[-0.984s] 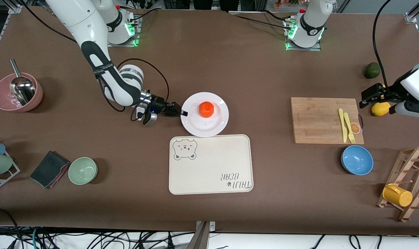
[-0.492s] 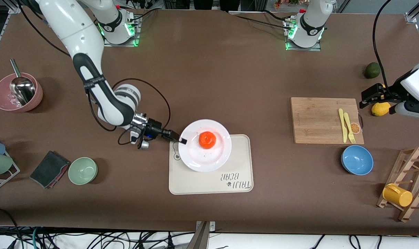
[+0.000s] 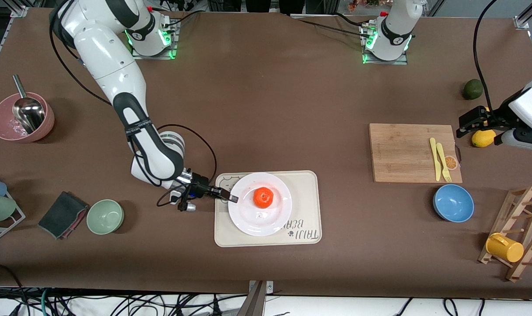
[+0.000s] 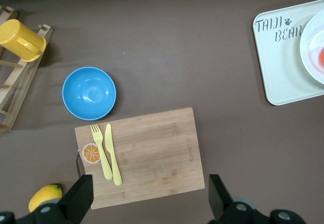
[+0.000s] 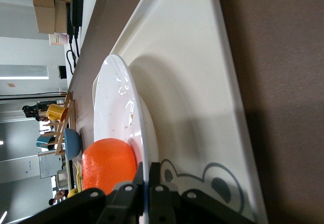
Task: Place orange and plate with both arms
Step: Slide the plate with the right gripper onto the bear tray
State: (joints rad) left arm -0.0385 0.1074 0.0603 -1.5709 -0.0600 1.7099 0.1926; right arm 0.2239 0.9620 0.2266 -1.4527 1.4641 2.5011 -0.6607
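Observation:
The white plate (image 3: 252, 219) carries the orange (image 3: 263, 197) and sits over the cream bear-print tray (image 3: 307, 188). My right gripper (image 3: 232, 198) is shut on the plate's rim at the edge toward the right arm's end. In the right wrist view my right gripper (image 5: 148, 176) pinches the rim of the plate (image 5: 114, 107), with the orange (image 5: 109, 163) just past the jaws; the gripped edge stands slightly above the tray (image 5: 192, 82). My left gripper (image 3: 472, 125) waits open and empty over the table by a lemon (image 3: 483, 138). The left wrist view shows it (image 4: 149, 198) open above the cutting board's edge.
A wooden cutting board (image 3: 406, 153) with a yellow knife and fork lies toward the left arm's end, with a blue bowl (image 3: 453, 203) nearer the camera. An avocado (image 3: 472, 89), a rack with a yellow cup (image 3: 505, 247), a green bowl (image 3: 105, 216) and a pink bowl (image 3: 22, 118) stand around.
My right gripper has carried the plate with the orange toward the camera, from bare table onto the tray's area. The left arm has not moved.

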